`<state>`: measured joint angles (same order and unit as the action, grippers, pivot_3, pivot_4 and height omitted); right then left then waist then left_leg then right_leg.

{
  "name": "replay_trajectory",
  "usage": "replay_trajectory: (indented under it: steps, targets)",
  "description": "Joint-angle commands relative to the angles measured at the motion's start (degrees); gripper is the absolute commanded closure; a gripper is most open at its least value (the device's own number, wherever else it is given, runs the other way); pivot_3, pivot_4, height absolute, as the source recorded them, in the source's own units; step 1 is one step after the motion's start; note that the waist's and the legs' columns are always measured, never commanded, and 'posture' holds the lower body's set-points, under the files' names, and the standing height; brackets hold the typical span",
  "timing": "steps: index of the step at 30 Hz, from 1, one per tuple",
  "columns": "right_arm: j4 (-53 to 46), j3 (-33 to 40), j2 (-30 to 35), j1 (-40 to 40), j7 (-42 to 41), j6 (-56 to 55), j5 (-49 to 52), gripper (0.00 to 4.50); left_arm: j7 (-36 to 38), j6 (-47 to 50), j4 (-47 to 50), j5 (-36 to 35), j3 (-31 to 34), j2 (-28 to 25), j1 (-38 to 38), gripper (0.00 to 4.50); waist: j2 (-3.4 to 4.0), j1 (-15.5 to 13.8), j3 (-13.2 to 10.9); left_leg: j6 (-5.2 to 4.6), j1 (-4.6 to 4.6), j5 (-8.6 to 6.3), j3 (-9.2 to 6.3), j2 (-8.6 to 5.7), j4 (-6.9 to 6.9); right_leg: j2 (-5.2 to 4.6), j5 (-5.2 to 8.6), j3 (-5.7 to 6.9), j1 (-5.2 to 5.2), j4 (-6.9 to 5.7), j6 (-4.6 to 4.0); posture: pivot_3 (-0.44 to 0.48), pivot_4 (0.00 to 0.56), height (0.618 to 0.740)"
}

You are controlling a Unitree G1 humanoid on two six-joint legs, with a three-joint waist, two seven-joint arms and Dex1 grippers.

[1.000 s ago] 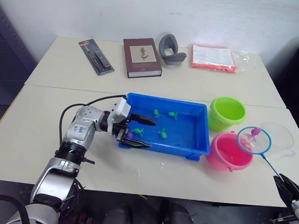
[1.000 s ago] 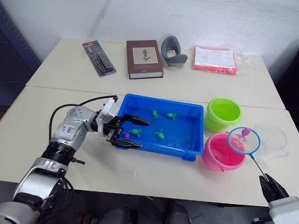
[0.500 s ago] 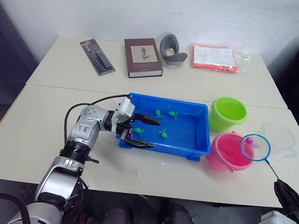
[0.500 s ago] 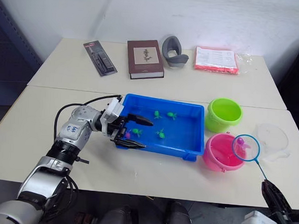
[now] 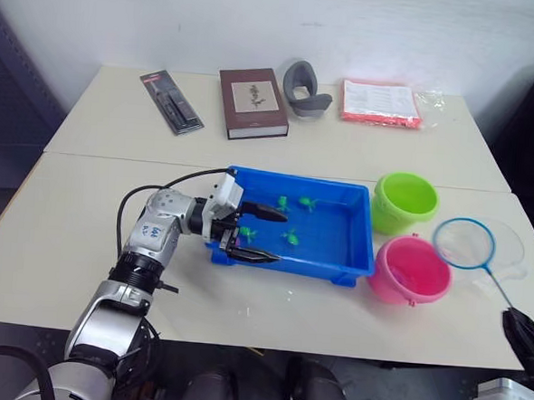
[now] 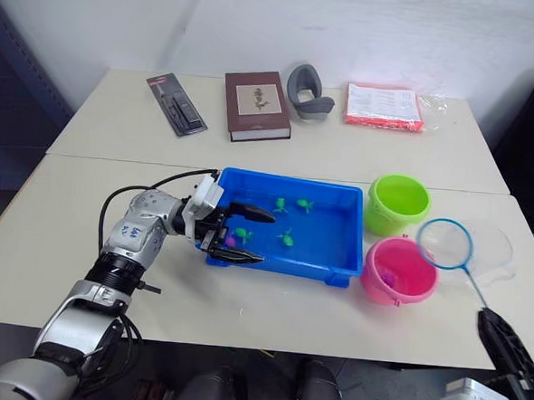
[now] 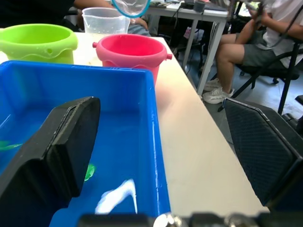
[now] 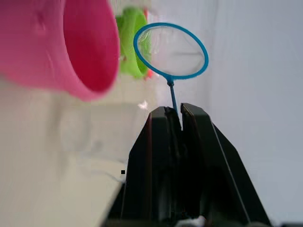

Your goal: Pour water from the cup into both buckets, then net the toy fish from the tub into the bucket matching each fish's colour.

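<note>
two buckets (image 5: 406, 201), four green fish (image 5: 283, 204)

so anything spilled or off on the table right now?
Small wet spots on the table in front of the tub. A pink fish lies in the tub near the left gripper's open fingers. Nothing tipped.

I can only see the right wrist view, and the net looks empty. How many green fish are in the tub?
Observer: Four green fish are in the tub.
Operator: Any pink ones there?
Observer: One pink fish, at the tub's end next to the left gripper.
Operator: What is that gripper doing?
Observer: It is open and hovers above the tub's edge.
</note>
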<state>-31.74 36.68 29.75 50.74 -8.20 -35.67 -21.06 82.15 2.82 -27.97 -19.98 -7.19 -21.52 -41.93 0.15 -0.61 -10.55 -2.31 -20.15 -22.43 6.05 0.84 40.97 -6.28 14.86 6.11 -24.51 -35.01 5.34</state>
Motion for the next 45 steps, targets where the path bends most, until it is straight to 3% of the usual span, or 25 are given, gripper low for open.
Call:
replay_trajectory:
  steps: [1,6,12,15,22,33,39,45]
  targets:
    - [-10.2,-9.4,6.9,-0.9,-12.0,13.0,26.7,4.5,-0.8,-1.8,-2.4,-0.3,4.2,-3.7,0.1,0.03,-0.01,0.7,0.0,0.0,0.0,0.0,-0.03,0.02,0.02,0.0,0.0,0.01,0.0,0.0,0.0,0.0,0.15,0.74]
    - [-15.3,-14.8,17.6,-13.3,-19.4,34.8,38.1,4.5,-1.2,-2.6,-3.1,-0.3,7.7,-9.1,1.8,0.03,-0.06,0.6,0.0,-0.07,-0.01,-0.03,-0.08,0.06,0.1,-0.1,0.01,0.11,-0.01,-0.1,-0.03,0.0,0.15,0.74]
    - [-10.0,-28.5,25.2,-41.7,-24.9,54.6,42.6,4.5,-2.2,-1.7,1.6,-1.0,11.7,-16.1,7.8,0.03,-0.11,0.5,0.0,-0.15,-0.13,-0.08,-0.26,0.02,0.2,-0.23,0.0,0.37,-0.01,-0.15,-0.03,0.0,0.15,0.74]
    - [-5.1,-37.7,25.1,-54.6,-30.2,58.6,40.5,4.5,-2.5,-1.2,5.5,-1.1,12.9,-19.0,12.1,0.03,-0.12,0.7,0.0,-0.15,-0.19,-0.08,-0.28,-0.01,0.2,-0.28,-0.01,0.44,-0.01,-0.13,-0.03,0.0,0.15,0.74]
    - [6.7,-52.2,18.2,-74.4,-36.1,58.5,31.9,4.5,-5.1,0.6,12.3,-1.5,14.3,-20.8,17.7,0.03,-0.13,0.5,0.0,-0.16,-0.37,-0.08,-0.4,-0.1,0.23,-0.33,-0.03,0.83,-0.02,-0.1,0.01,0.0,0.15,0.74]
    - [17.3,-59.7,10.9,-82.6,-38.1,56.1,19.8,4.5,-7.8,2.3,15.3,-1.2,13.9,-20.7,19.0,0.03,-0.12,0.7,0.0,-0.14,-0.42,-0.06,-0.43,-0.08,0.22,-0.31,-0.03,1.33,-0.03,-0.09,0.02,0.0,0.15,0.74]
    - [21.4,-60.8,14.3,-84.2,-37.2,48.3,9.3,4.5,-8.0,2.4,14.8,-1.1,13.6,-20.5,18.4,0.03,-0.1,0.8,0.0,-0.09,-0.42,-0.05,-0.4,-0.07,0.22,-0.29,-0.03,1.32,-0.04,-0.09,0.02,0.0,0.15,0.74]
    - [21.6,-57.8,14.6,-84.0,-38.6,44.4,9.3,4.5,-8.1,2.3,14.1,-1.1,13.2,-20.3,17.8,0.03,-0.1,0.9,0.0,-0.06,-0.42,-0.03,-0.4,-0.05,0.21,-0.27,-0.03,1.33,-0.04,-0.08,0.02,0.0,0.15,0.74]
